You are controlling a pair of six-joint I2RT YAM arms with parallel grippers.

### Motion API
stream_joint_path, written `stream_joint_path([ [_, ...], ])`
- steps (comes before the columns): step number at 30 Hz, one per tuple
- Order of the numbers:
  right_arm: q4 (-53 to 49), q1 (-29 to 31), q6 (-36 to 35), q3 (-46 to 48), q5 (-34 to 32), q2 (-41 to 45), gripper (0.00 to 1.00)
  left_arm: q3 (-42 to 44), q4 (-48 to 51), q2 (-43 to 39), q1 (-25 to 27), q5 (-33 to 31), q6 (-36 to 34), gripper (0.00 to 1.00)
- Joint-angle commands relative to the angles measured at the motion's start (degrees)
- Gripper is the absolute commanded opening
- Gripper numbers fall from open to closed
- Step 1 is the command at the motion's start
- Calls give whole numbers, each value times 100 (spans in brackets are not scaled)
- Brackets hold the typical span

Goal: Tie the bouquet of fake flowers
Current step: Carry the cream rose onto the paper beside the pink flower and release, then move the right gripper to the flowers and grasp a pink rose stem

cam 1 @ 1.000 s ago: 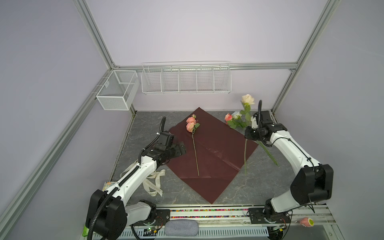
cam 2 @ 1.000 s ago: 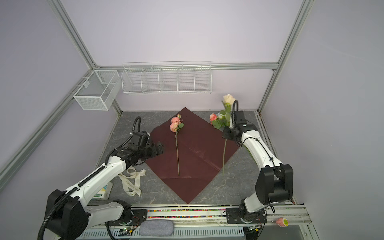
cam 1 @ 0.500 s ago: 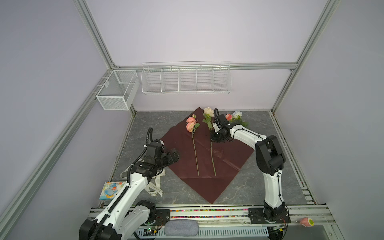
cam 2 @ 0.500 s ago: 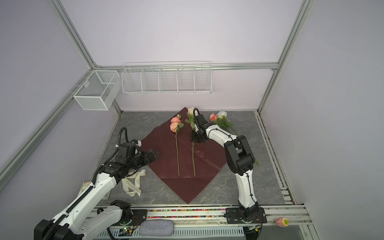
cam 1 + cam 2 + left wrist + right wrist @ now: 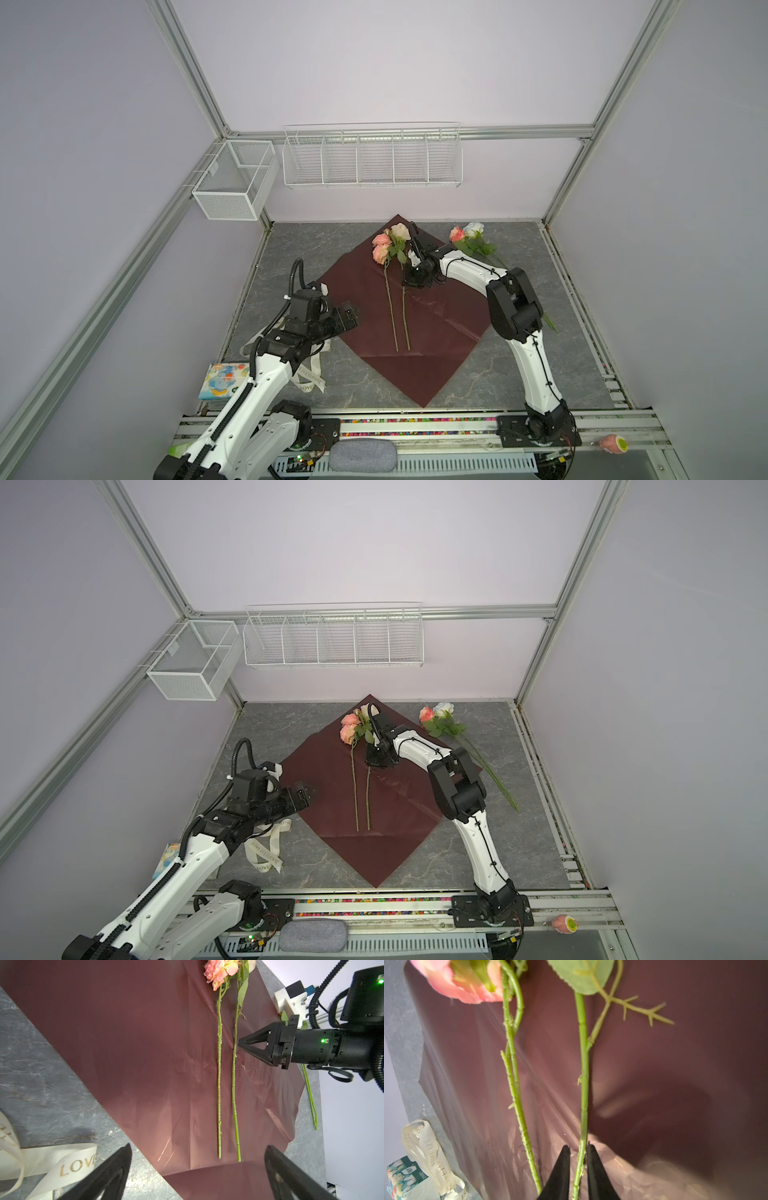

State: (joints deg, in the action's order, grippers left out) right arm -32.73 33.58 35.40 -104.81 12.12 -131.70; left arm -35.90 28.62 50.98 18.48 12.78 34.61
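So, top view: the bouquet of fake flowers (image 5: 381,253) wasn't a bundle yet. Two roses lay side by side mid red wrapping paper (image 5: 449,324). Two more roses (image 5: 467,239) lay off it, on the grey table (image 5: 291,257) near the far right corner. My right pincer (image 5: 409,283) sat low over the cream rose's stem (image 5: 405,316). My left pincer (image 5: 349,318) hovered at the paper's left corner.

Left wrist view: left pincer (image 5: 197,1147) spread wide, nothing in it, ribbon (image 5: 68,1159) just beside.

Right wrist view: right pincer (image 5: 577,1147) tips slightly apart, stem (image 5: 583,1084) loose betw. them.

Step, I judged: laying stems, no. 2 placed. Next: lift clear w/o snagging leaves, fetch the far pair. Bare table lay open on the right, but the wall was close behind those roses.
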Motion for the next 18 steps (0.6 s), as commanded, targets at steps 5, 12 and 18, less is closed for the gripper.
stream_joint_path([
  [5,-186,23,-290,440,-187,943,33,-181,-67,51,-22,385,-265,99],
  [12,-371,-344,-1308,1795,-1525,2263,44,-17,-1248,543,74,1482,232,100],
  [18,-477,-1694,-1961,2732,-1421,2918,47,-376,-1209,952,550,1304,-15,100],
])
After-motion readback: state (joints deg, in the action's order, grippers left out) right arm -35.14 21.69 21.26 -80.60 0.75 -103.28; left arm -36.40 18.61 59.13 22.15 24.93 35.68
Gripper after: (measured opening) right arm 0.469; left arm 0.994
